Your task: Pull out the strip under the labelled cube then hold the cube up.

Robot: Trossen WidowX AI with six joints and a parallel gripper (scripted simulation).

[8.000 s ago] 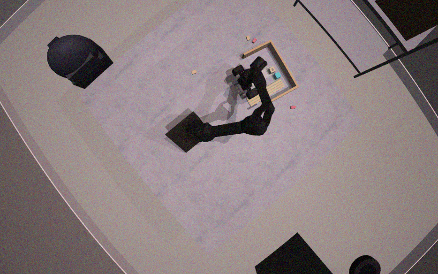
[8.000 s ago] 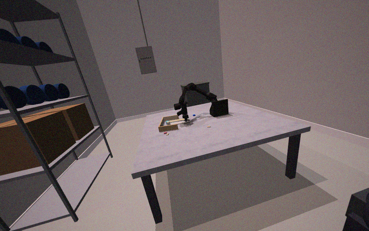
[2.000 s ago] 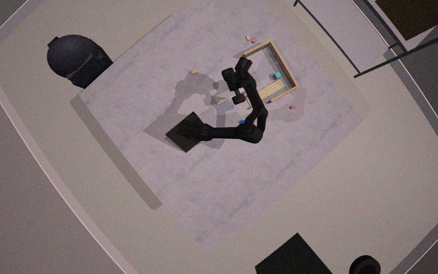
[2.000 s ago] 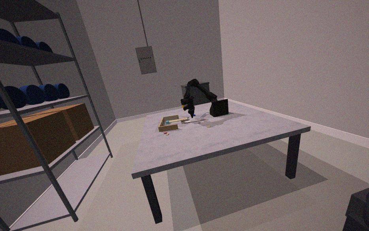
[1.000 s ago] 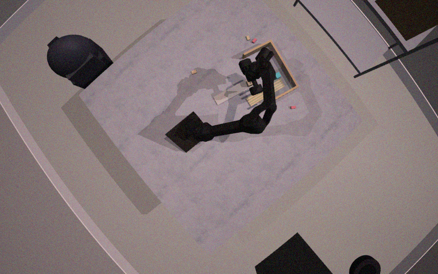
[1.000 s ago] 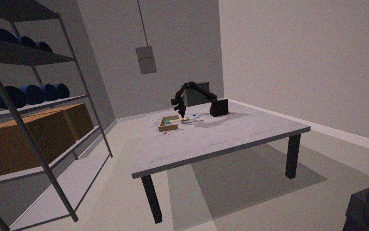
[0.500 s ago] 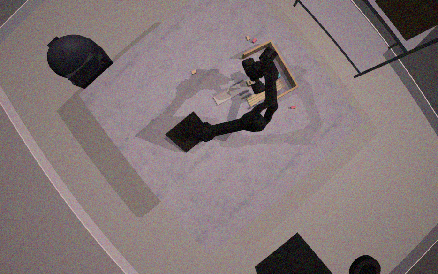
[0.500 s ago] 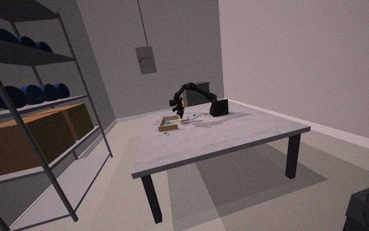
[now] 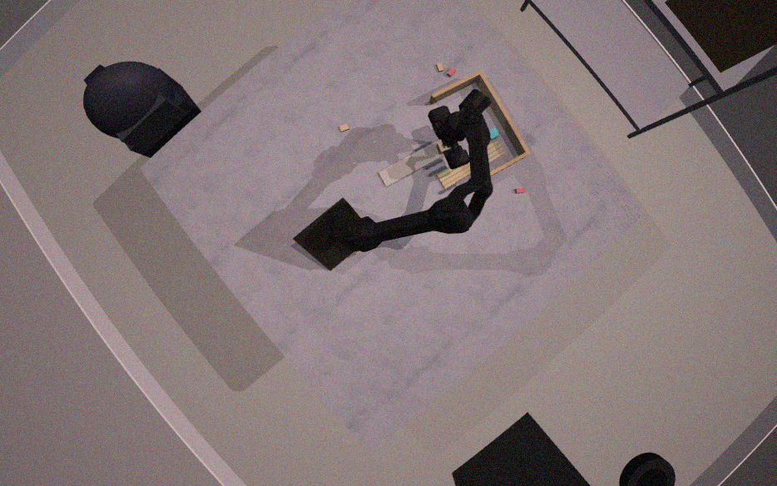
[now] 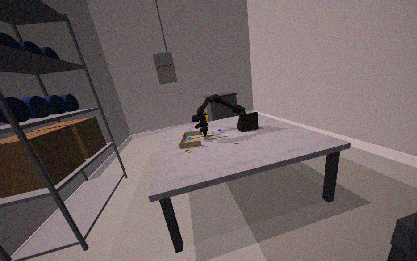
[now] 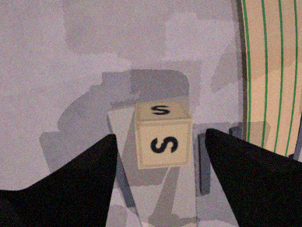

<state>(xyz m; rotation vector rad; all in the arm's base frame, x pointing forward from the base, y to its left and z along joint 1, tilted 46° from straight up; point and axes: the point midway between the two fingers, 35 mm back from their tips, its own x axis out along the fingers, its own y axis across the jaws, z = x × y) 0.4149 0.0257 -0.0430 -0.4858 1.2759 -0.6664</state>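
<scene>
Jaws half open, gripping nothing, their fingers flanking the labelled cube (image 11: 163, 137) with gaps either side; cube sits between them on a pale strip (image 11: 166, 205) on the counter (image 11: 62, 40).

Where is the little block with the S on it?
In the wrist view, the S block sits on a pale strip, centred between the open claw fingers.

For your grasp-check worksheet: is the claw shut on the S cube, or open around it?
Open. In the wrist view the claw straddles the S cube, with a visible gap between each finger and the cube's sides.
</scene>
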